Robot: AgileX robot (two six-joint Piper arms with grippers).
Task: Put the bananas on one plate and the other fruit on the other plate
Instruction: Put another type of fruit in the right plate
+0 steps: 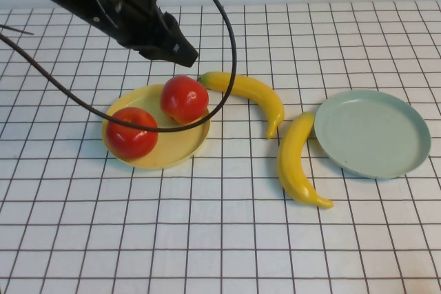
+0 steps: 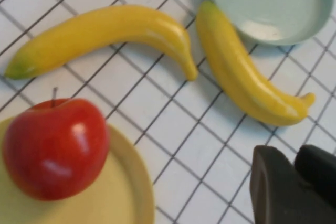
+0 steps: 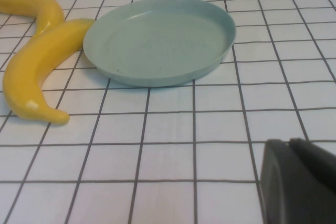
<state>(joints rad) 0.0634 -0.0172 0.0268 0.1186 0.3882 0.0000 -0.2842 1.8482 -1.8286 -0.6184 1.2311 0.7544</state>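
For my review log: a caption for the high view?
Both apples on yellow plate, bananas beside mint plate, left hand above.

Left arm: reaches in from the far left, wrist angled down.
Left gripper (image 1: 185, 53): jaws together, holding nothing.
Right gripper (image 3: 299, 182): closed, empty, hovering low.

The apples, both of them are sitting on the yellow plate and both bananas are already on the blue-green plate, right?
Not quite. Both apples are on the yellow plate, but the high view shows both bananas lying on the table beside the empty blue-green plate.
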